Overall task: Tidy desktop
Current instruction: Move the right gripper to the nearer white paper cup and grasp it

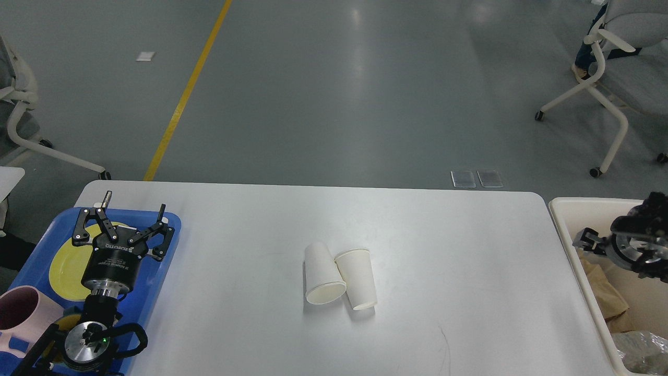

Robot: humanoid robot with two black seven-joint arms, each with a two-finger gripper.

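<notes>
The white desktop [443, 250] fills the lower part of the head view. Two white paper cups [323, 277] [357, 279] lie side by side and touching at its middle. My left gripper [134, 204] is open and empty above the blue tray [167, 245] at the left. My right gripper [589, 240] hangs over the cream bin [595, 206] at the right, well apart from the cups. It is small and dark, so its fingers cannot be told apart.
The tray holds a yellow plate [65, 266] and a pink mug [21, 313]. The bin holds brown paper [605, 297] and crumpled plastic [642, 350]. Office chairs [616, 78] stand on the floor beyond the table.
</notes>
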